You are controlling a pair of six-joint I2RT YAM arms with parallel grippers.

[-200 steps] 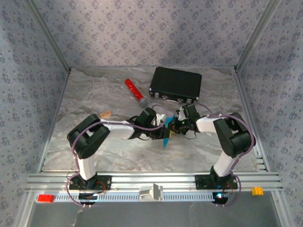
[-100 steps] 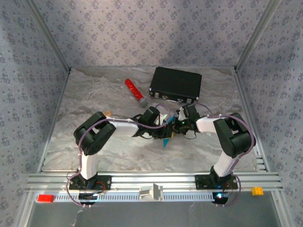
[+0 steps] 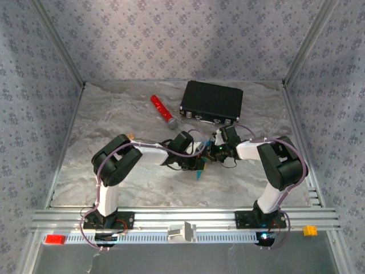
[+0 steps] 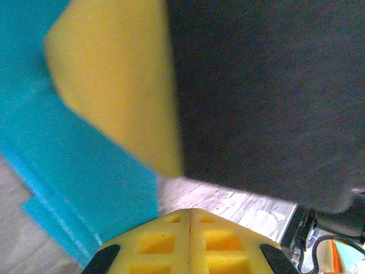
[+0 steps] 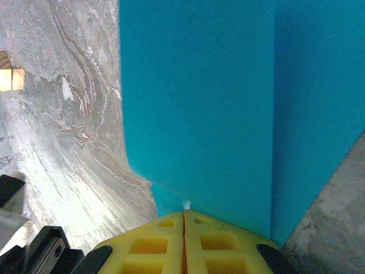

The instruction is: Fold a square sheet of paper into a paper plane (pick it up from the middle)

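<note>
On the desk [image 3: 85, 171] lie one small wooden block [image 3: 129, 137] (half hidden by the left arm), one red cylinder [image 3: 162, 111] and one black case [image 3: 212, 101], lid down, its inside hidden. One folded sheet of paper [image 5: 199, 103] is at mid-desk between two end effectors. The left end effector [image 4: 189, 212] is pressed closed beside it, though I cannot tell whether it pinches the sheet, and the right end effector [image 5: 183, 214] is clamped on its edge.

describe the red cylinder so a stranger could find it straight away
Find the flat black rectangular case at the far side of the marbled grey table. Just left of its near-left corner lies the slim red cylinder with a grey tip, set diagonally. Unlike the boxy case, it is thin, round and bright red.
</note>
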